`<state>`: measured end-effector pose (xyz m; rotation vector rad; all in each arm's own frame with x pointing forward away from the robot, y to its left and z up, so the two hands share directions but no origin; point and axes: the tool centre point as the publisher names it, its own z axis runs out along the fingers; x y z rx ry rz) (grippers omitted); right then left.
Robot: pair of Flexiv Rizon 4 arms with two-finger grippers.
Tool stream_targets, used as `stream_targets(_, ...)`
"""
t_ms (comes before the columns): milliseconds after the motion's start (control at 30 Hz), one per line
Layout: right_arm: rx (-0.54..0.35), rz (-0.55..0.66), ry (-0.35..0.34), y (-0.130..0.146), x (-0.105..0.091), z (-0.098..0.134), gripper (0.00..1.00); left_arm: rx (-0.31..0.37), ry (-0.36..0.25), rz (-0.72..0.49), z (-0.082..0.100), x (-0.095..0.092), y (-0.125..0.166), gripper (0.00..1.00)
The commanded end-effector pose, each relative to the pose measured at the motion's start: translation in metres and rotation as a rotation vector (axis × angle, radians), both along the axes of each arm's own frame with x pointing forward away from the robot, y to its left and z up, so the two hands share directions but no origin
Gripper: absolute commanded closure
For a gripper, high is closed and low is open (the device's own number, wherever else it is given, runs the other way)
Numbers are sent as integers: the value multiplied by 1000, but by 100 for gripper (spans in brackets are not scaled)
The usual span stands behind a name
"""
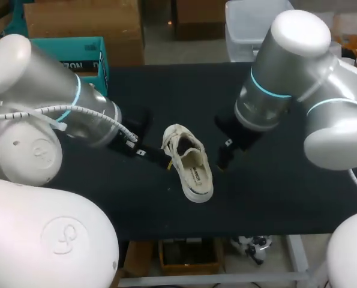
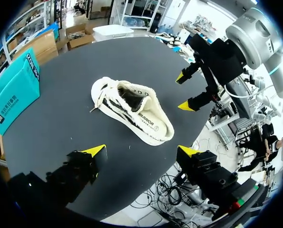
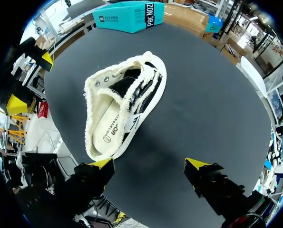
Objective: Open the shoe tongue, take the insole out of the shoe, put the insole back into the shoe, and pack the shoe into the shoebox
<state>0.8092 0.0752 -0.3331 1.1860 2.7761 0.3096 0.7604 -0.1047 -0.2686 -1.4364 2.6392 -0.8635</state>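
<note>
frayed cream canvas shoe, matt black table, smooth teal cardboard shoebox

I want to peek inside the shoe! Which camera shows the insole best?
The right wrist view: it looks straight into the open shoe, so the cream insole shows large and clear. The left wrist view sees it slantwise, partly hidden by the shoe's side. The head view shows it small from above.
</note>
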Motion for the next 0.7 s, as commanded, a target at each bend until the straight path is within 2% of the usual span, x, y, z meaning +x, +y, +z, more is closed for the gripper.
stream_targets(33, -8, 1, 11, 1, 2, 1, 0, 70, -7, 29, -1, 2, -7, 0)
stream_targets(67, -8, 1, 11, 1, 2, 1, 0, 66, 9, 40, -1, 4, -10, 0)
stream_targets(100, -8, 1, 11, 1, 2, 1, 0, 44, 58, 104, 1, 9, -16, 0)
stream_targets(133, -8, 1, 11, 1, 2, 1, 0, 37, 61, 129, 0, 9, -18, 0)
stream_targets(167, 1, 41, 3, -5, 3, 1, 0, 22, 93, 159, -1, 10, -20, 0)
stream_targets(200, -15, 18, 18, -16, 6, 0, 0, 18, 111, 236, -3, 12, -22, 0)
stream_targets(233, -13, 34, 16, -22, 7, 0, 0, 22, 102, 235, -5, 11, -24, 0)
stream_targets(267, -17, 81, 4, -27, 7, 1, 0, 11, 132, 267, -7, 9, -26, 0)
stream_targets(300, -33, 92, 6, -34, 10, 2, 0, 16, 136, 333, -10, 10, -29, 0)
stream_targets(367, -40, 157, -9, -42, 13, 3, 0, 7, 158, 356, -14, 6, -32, 0)
stream_targets(433, -57, 181, -7, -52, 19, 4, 0, 15, 149, 419, -19, 6, -37, 0)
stream_targets(467, -54, 251, -28, -55, 20, 5, 0, 13, 163, 461, -21, 5, -40, 0)
stream_targets(500, -50, 264, -27, -59, 22, 5, 0, 30, 147, 509, -24, 6, -42, 0)
stream_targets(567, -71, 339, -28, -66, 27, 4, 0, 31, 167, 528, -28, 6, -46, 0)
stream_targets(700, -76, 432, -15, -83, 38, 4, 0, 53, 160, 603, -36, 7, -54, 0)
